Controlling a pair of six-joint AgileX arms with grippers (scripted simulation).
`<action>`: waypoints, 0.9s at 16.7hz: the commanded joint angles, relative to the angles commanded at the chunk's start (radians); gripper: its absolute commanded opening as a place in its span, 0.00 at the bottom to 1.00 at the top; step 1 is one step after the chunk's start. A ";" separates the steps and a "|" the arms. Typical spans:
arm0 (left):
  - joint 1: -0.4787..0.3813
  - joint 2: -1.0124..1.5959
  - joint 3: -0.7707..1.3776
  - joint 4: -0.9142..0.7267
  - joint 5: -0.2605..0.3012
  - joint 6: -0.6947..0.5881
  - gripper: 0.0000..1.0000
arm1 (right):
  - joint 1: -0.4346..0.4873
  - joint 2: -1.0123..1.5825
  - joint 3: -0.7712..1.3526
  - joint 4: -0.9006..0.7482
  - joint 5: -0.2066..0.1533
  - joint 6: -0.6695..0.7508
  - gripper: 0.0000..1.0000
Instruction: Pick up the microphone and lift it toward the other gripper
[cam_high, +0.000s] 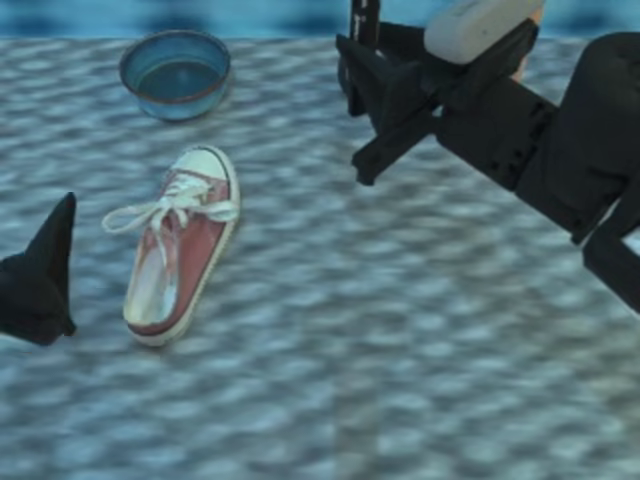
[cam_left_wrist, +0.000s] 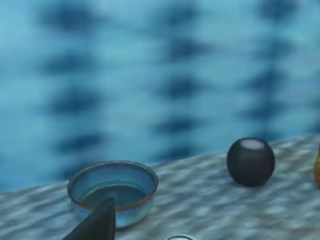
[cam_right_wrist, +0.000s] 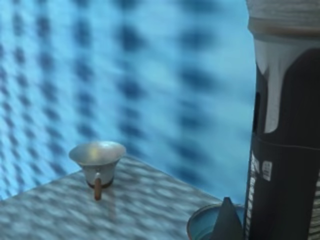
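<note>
My right gripper (cam_high: 352, 75) clamps the microphone (cam_right_wrist: 285, 150), raised over the table's (cam_high: 400, 350) far edge. Blue bowl (cam_high: 176, 72) well left. Left gripper (cam_high: 45, 270) parked; fingers' state unreadable.

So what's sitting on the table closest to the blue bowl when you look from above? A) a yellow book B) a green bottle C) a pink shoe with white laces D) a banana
C: in the top view a pink sneaker with white laces lies on the table just below the blue bowl.
</note>
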 joint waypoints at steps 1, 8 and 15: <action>-0.017 0.080 0.052 0.024 0.049 0.005 1.00 | 0.000 0.000 0.000 0.000 0.000 0.000 0.00; -0.134 0.643 0.411 0.193 0.386 0.042 1.00 | 0.000 0.000 0.000 0.000 0.000 0.000 0.00; -0.189 0.884 0.565 0.264 0.537 0.057 1.00 | 0.000 0.000 0.000 0.000 0.000 0.000 0.00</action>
